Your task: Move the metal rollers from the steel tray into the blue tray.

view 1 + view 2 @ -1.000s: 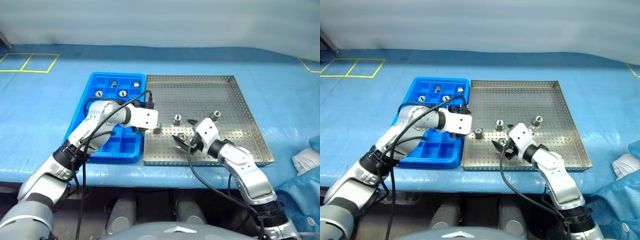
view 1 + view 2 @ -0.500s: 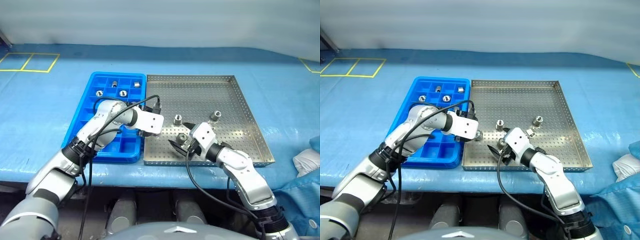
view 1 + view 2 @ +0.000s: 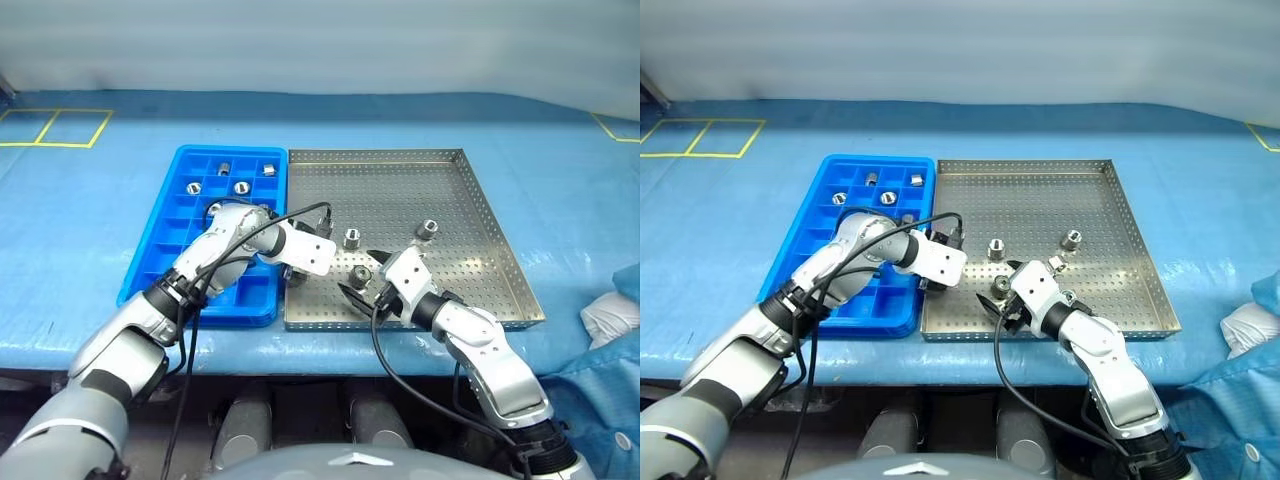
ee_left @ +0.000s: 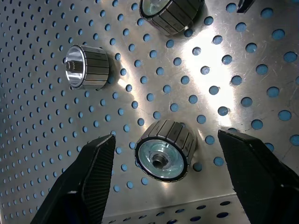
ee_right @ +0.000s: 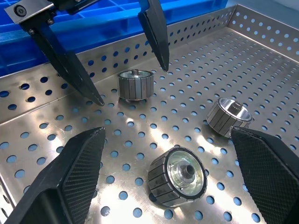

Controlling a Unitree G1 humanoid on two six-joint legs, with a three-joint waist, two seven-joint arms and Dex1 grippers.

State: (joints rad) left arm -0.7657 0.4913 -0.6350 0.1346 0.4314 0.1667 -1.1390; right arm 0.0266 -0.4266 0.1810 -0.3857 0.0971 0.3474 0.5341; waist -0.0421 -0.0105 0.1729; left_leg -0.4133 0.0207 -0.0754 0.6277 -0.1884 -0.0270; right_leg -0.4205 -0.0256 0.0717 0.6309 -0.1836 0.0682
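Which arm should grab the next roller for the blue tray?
Left. Its gripper hangs open around a roller beside the blue tray; the right gripper sits farther away.

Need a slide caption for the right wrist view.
Open left end effector straddling a metal roller on the steel tray; open right end effector around another roller.

Three metal rollers (image 3: pixel 352 237) lie on the steel tray (image 3: pixel 470 212)

Shiny silver ribbed metal rollers (image 5: pixel 178 177), silver-grey perforated steel tray (image 3: pixel 470 210), bright blue gridded blue tray (image 3: pixel 160 255), black fingers (image 5: pixel 74 182)
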